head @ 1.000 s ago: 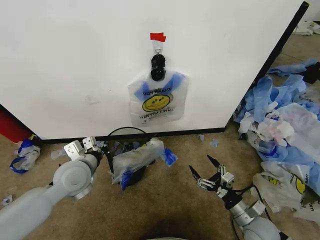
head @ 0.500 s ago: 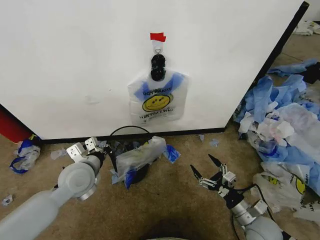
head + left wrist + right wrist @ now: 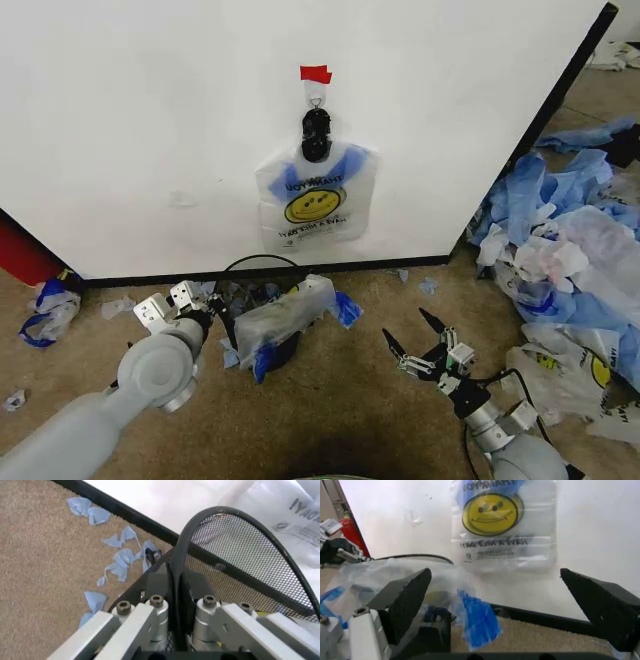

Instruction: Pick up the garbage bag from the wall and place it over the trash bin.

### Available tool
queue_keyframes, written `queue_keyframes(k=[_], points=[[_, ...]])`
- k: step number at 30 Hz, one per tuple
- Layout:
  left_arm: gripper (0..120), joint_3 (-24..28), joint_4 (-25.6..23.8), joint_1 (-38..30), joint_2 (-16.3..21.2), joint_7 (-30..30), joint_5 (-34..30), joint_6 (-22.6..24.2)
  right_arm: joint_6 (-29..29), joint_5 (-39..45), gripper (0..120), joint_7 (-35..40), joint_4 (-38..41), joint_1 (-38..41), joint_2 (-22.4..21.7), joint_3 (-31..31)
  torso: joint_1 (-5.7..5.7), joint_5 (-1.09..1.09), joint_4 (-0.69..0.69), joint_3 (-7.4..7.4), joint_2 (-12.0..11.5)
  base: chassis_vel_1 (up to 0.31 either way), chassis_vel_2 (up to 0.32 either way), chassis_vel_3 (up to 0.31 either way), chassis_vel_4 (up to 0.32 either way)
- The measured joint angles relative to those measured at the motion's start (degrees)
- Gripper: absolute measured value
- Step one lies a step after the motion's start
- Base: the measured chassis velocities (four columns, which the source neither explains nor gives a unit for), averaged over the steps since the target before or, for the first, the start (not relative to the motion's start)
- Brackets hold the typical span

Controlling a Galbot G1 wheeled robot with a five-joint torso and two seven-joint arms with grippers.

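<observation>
1. The left gripper (image 3: 190,300) is well above the floor with its fingers closed on the rim of the trash bin (image 3: 262,266); in the left wrist view the black rim (image 3: 176,573) runs straight between the two fingers (image 3: 152,592), mesh wall on the far side of them.
2. The trash bin stands upright on the carpet just beyond those fingers, with a crumpled translucent bag with blue handles (image 3: 285,316) draped across its mouth.
3. The right gripper (image 3: 422,345) hovers above the carpet, well apart from the bin, fingers spread wide and holding nothing.
4. Seen between the right fingers (image 3: 407,592), the garbage bag (image 3: 506,521) hangs flat on the wall (image 3: 600,528), smiley face up and print below.
5. In the head view, the garbage bag (image 3: 316,197) hangs from a black clip (image 3: 316,133) under a red tape piece (image 3: 316,74), beyond both grippers and above the bin.
6. A heap of blue and white plastic sheets (image 3: 570,240) lies off to the right gripper's outer side.
</observation>
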Motion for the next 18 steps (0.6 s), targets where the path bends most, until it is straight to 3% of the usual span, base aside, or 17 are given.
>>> queue_keyframes(k=[18], points=[[3,0.04,1.35,6.08,-2.81,0.68,4.93,-0.42,0.16,-0.01,96,0.0,-0.39,0.16,-0.01,0.01,0.0,0.01,-0.01,0.0,0.01,0.0,0.0,0.0,0.0]])
